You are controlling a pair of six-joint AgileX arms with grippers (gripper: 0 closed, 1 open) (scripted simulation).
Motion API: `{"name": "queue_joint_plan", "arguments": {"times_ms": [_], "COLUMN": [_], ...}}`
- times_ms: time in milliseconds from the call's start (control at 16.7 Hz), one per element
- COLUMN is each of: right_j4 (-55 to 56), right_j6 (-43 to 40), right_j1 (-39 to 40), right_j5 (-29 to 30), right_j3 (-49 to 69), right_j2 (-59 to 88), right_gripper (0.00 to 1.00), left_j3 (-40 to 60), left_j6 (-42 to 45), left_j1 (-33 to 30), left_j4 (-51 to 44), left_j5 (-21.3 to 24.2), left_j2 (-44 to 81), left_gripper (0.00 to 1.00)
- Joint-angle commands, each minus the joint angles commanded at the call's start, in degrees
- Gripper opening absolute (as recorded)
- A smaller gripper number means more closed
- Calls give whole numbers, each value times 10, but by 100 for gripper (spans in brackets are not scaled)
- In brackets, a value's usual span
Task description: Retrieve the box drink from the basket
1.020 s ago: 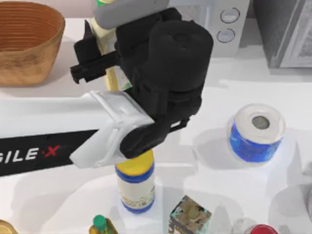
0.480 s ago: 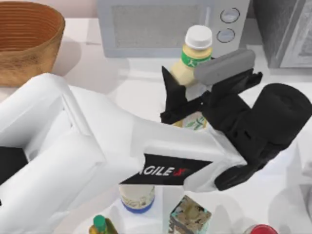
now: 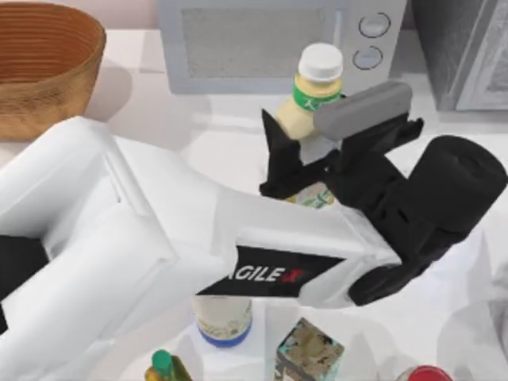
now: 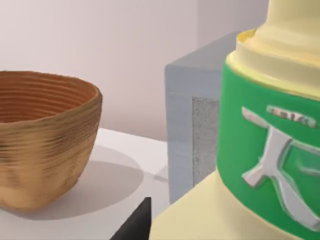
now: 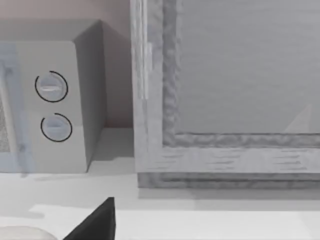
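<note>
The left end effector (image 3: 298, 163) carried the cream bottle (image 3: 311, 91) from near the basket (image 3: 44, 67) toward the counter's middle.

Basket (image 3: 44, 71) cut by the top view's edge, its inside visible.

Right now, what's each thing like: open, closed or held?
left hand, shut on the bottle.
bottle, capped, nearly upright, held.
basket, upright on the table.
microwave, door shut.
</note>
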Motion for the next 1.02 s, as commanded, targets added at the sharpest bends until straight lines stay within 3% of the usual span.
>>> {"name": "queue_joint_plan", "arguments": {"times_ms": [420, 780, 1020], "right_j4": [0, 0, 0], "right_j6": [0, 0, 0], "right_j1": [0, 0, 0], "right_j5": [0, 0, 0], "right_j3": [0, 0, 0], "right_j2": [0, 0, 0], "right_gripper": [100, 100, 100], "left_j3": [-23, -28, -28], "left_j6": [-194, -213, -213], "left_j1": [39, 45, 45], "left_j4": [-140, -158, -158], "left_j5": [-6, -5, -5], "left_j2": [8, 8, 8], "left_gripper": [0, 0, 30]}}
